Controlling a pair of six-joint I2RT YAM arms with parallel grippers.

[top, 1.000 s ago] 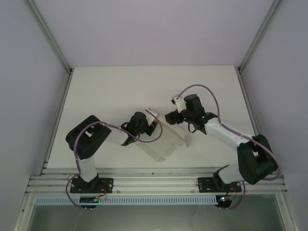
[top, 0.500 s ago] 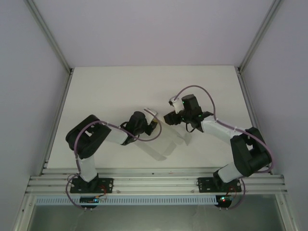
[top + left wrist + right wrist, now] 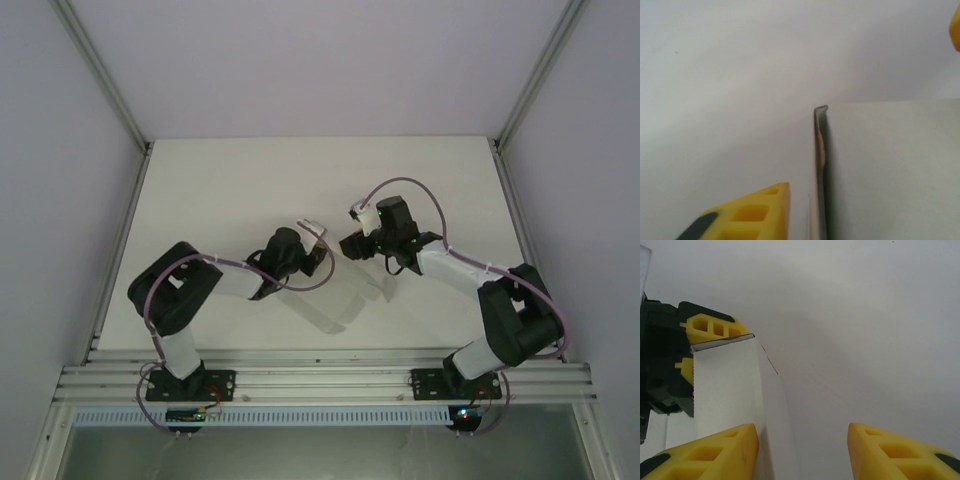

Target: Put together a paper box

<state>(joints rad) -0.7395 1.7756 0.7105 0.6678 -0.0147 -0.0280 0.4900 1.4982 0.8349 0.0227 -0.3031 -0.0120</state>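
Currently left gripper (image 3: 319, 253) is closing on the paper box (image 3: 725, 385), right gripper (image 3: 802, 450) spread beside it; we fear a misaligned closing crumples the flap.

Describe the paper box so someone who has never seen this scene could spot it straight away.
On the white table, look at the middle, where the two black arms' tips nearly meet. The paper box is the small white card piece between the open tips of the left claw, facing the open right claw. It is thin and creased, unlike the bulky black arms.
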